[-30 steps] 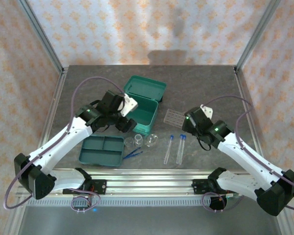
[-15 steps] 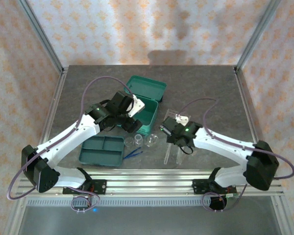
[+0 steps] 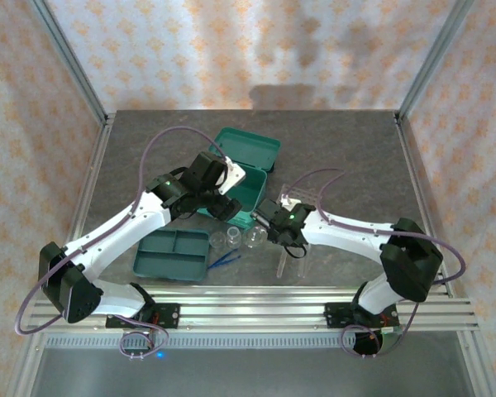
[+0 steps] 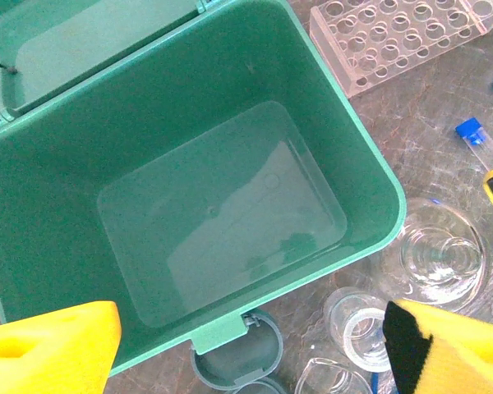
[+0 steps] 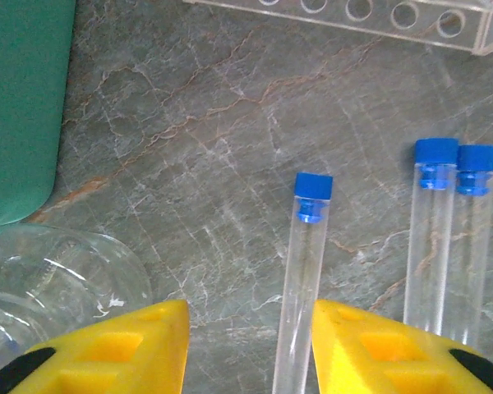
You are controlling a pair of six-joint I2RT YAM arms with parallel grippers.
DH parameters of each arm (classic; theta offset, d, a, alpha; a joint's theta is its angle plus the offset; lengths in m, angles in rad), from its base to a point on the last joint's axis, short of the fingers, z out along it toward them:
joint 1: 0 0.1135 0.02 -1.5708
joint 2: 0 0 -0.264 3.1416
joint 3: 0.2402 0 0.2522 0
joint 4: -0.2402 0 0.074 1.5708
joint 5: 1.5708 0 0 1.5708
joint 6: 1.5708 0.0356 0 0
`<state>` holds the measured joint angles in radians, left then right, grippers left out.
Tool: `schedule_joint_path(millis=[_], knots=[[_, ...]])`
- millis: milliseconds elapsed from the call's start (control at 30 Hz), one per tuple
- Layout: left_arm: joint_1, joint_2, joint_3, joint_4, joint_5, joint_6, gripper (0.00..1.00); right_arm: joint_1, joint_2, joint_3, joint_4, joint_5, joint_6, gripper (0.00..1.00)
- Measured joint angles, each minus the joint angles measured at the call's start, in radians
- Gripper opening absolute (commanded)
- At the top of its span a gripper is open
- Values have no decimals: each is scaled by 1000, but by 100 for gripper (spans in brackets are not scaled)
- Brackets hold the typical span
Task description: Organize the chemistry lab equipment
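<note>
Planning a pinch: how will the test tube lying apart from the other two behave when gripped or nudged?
The test tube is a slim round cylinder lying flat on the table, so a nudge may roll it. Its smooth clear wall looks slick, perhaps brittle under a hard squeeze. Seemingly empty, likely light.

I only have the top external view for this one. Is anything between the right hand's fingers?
Observer: Yes. In the right wrist view one blue-capped test tube lies on the table between the right hand's fingers, which are not closed on it.
Operator: Any other tubes nearby?
Observer: Two more tubes lie side by side, to its right in that view.
Operator: And the left hand?
Observer: The left wrist view shows the left hand wide open above the open teal case.
</note>
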<state>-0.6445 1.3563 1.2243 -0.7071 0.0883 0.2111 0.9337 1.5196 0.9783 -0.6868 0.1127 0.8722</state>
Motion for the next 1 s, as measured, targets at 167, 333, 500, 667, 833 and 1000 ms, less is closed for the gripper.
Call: schedule_joint_path(millis=[167,333,500,667,833,1000], knots=[[0,3,0,13,15,0,87,0,5,0,8,-2,31,43],[0,13,0,32,19,0,87,0,20,0,8,-3,58,43],[0,21,0,46,20,0,87,0,21,-13,8,-1,85,44],[0,21,0,47,20,0,87,0,21,-39,8,-1,101,44],[0,21,0,54,24,-1,87,0,25,-43,11,-2,104,43],[0,25,0,57,31,-1,87,-10,39,-67,40,-13,104,42]])
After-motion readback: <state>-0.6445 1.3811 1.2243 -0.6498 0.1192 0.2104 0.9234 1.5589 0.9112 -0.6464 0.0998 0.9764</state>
